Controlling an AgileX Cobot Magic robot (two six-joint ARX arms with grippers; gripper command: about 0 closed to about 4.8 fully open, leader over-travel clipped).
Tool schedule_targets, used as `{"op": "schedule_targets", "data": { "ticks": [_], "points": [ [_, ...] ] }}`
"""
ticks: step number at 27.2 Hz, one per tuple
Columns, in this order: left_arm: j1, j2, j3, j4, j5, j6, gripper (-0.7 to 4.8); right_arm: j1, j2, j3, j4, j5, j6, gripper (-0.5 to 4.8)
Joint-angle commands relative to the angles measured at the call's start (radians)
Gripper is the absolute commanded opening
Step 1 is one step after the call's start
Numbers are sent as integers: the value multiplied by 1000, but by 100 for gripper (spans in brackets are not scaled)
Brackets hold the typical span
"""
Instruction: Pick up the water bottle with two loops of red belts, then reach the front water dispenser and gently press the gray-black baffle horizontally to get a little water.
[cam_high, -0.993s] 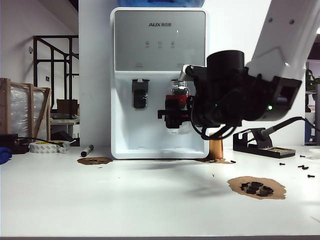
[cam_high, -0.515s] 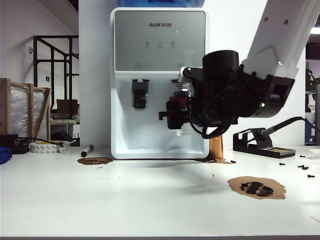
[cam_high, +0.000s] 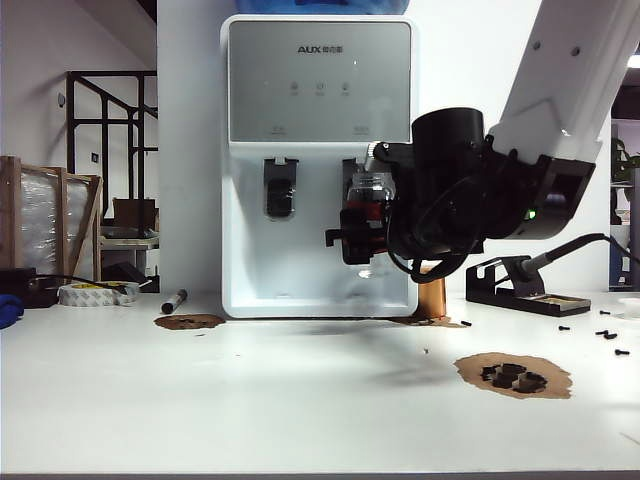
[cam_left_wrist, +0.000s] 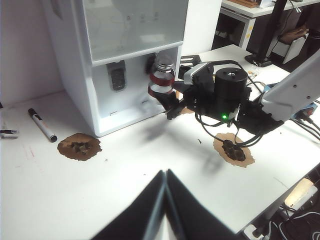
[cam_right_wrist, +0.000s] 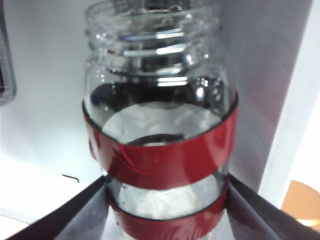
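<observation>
The water bottle (cam_high: 371, 186) is a clear jar with two dark-red bands (cam_right_wrist: 160, 155). My right gripper (cam_high: 350, 236) is shut on its lower body, with a dark finger on each side (cam_right_wrist: 82, 212). It holds the bottle upright in the recess of the white water dispenser (cam_high: 320, 90), under the right-hand tap. The gray-black baffle is mostly hidden behind the bottle's neck; a dark edge of it (cam_high: 350, 178) shows. From the left wrist view the bottle (cam_left_wrist: 162, 80) is also seen. My left gripper (cam_left_wrist: 165, 172) hangs shut and empty over the table, well short of the dispenser (cam_left_wrist: 130, 25).
The left-hand paddle (cam_high: 280, 190) is uncovered. A copper cylinder (cam_high: 432, 297) stands by the dispenser's right foot, and a black stand (cam_high: 520, 285) sits further right. Brown patches (cam_high: 513, 375) (cam_high: 189, 321), a marker (cam_high: 174, 300), a tape roll (cam_high: 90, 293) and loose screws (cam_high: 605, 335) lie on the table.
My right gripper has shifted the bottle slightly rightward in the exterior view, lowering it a little. The left arm has kept still.
</observation>
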Motion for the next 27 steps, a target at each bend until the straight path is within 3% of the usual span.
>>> {"op": "schedule_targets", "data": {
  "ticks": [1,27],
  "points": [
    [2,2,5,6,5,-2,-1,-3,-7,9,45,-53,6,-2],
    [2,2,5,5,23,0,-1,-18,-7,21,48,-69,5,-2]
  ]
}}
